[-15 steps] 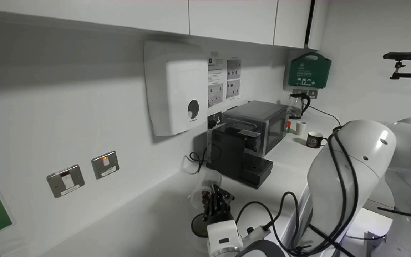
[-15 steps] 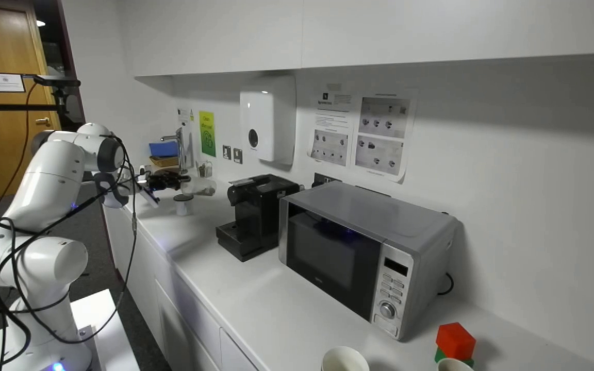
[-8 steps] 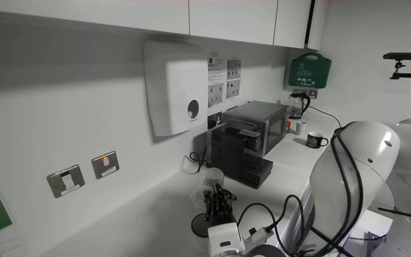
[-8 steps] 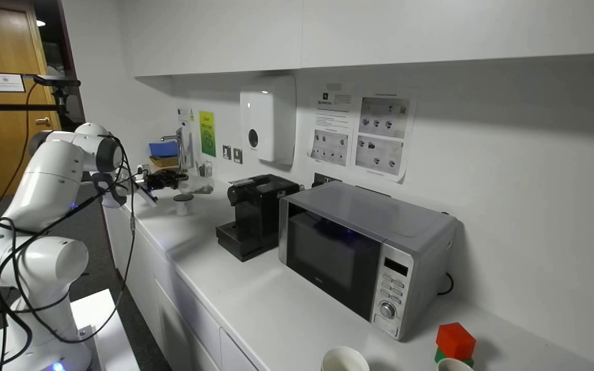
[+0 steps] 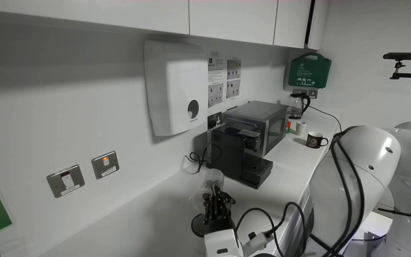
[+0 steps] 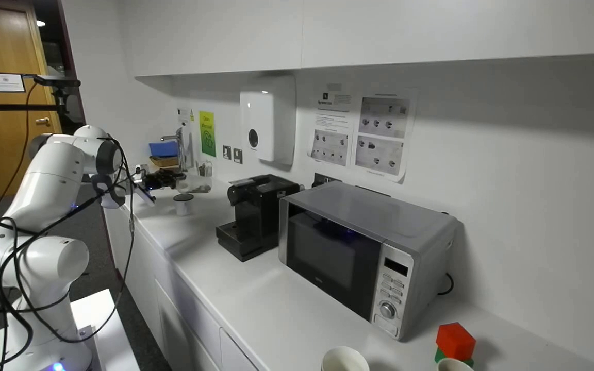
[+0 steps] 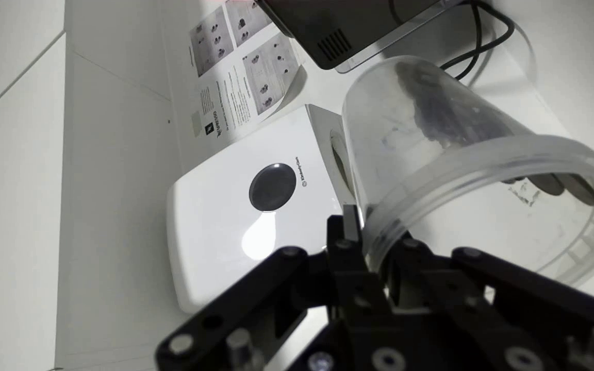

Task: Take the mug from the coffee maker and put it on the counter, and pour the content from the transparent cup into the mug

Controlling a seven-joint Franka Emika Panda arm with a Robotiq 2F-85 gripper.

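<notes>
- Showing, wrist view: transparent cup (image 7: 431, 149) tipped, rim clamped by gripper (image 7: 377, 242), dark contents (image 7: 436, 108) retained.
- In an exterior view: cup held almost still near mug (image 5: 199, 228) on counter (image 5: 145, 217).
- In an exterior view: mug unmoved; pour seemingly being aligned.

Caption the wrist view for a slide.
Gripper holding the tilted transparent cup by its rim, dark pieces inside, white wall dispenser behind.

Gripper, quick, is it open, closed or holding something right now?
Gripper: closed, holding the transparent cup, which is tilted over.
</notes>
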